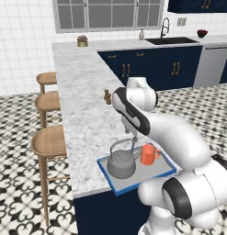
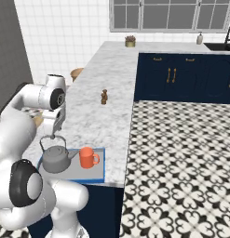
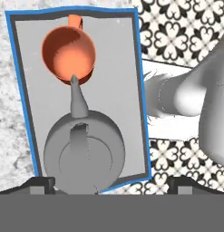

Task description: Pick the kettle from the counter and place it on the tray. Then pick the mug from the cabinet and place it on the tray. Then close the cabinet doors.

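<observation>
The grey kettle stands upright on the blue-rimmed tray at the near end of the marble counter. Beside its spout on the same tray stands the orange mug, upright. My gripper hangs just above the kettle's arched handle, pointing down. Its fingers are spread wide to either side of the kettle and hold nothing. The cabinet and its doors are in view.
A small brown shaker stands mid-counter, beyond the tray. Wooden stools line the counter's left side. A potted plant sits at the far end, and a sink is set in the far counter.
</observation>
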